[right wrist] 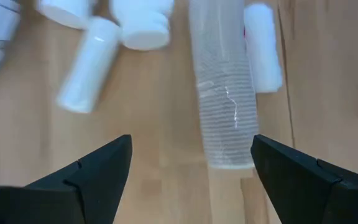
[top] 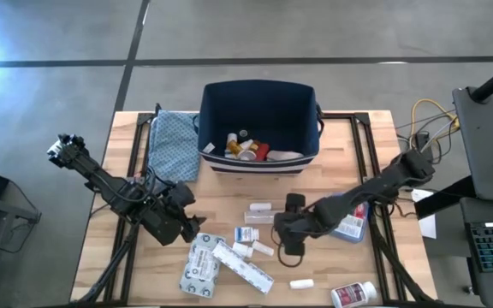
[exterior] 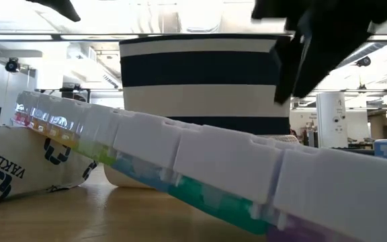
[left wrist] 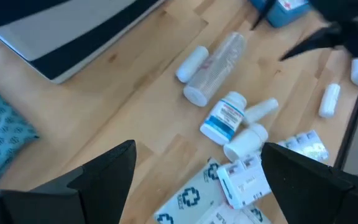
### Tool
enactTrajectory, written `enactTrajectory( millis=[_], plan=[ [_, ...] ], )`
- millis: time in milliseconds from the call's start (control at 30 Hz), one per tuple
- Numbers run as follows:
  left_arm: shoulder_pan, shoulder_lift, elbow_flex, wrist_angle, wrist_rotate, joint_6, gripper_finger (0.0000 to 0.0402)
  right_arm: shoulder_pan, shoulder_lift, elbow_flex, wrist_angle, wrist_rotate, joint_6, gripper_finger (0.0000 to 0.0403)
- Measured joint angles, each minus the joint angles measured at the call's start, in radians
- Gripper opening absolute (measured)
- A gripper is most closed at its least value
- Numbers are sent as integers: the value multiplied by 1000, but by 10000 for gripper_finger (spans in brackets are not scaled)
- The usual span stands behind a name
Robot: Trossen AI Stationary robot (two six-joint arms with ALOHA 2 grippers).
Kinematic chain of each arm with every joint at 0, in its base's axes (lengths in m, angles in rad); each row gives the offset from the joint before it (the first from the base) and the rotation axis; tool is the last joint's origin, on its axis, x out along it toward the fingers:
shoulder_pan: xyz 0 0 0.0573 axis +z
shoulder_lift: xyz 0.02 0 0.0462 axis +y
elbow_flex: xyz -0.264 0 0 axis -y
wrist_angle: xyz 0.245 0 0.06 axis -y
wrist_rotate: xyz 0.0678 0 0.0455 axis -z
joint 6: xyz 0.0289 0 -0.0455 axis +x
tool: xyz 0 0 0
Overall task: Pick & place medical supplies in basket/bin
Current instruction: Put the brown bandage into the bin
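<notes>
The navy-blue basket [top: 259,115] stands at the table's far middle and holds an orange vial, white bottles and a red tube [top: 248,149]. Loose supplies lie near the table's middle: a clear ribbed cup stack [right wrist: 224,93], a white tube [right wrist: 262,40], a blue-labelled white bottle [left wrist: 225,118], white vials [right wrist: 87,62], a pill organiser [top: 242,265] and a white carton [top: 200,263]. My right gripper [top: 289,246] is open above the table just right of these, the cup stack ahead of its fingers [right wrist: 191,180]. My left gripper [top: 197,229] is open to their left.
A folded teal cloth [top: 171,145] lies left of the basket. A blue packet [top: 352,226] sits under my right arm. A small white vial [top: 301,283] and a red-labelled bottle [top: 354,295] lie by the near right edge. In the low view the organiser [exterior: 200,168] fills the foreground.
</notes>
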Motion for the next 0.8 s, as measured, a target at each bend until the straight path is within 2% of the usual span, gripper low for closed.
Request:
enactTrajectory(
  millis=[233, 367, 600, 800],
  plan=[
    [-10, 0, 0, 6, 2, -11, 324, -100, 17, -118, 159, 4, 8, 318],
    [-10, 0, 0, 6, 2, -20, 324, -153, 22, -170, 236, -55, -10, 318],
    [-10, 0, 0, 6, 2, -27, 324, -165, 21, -226, 394, -98, -116, 317],
    [-9, 0, 0, 6, -4, -27, 324, -168, 22, -264, 443, -113, -113, 298]
  ],
)
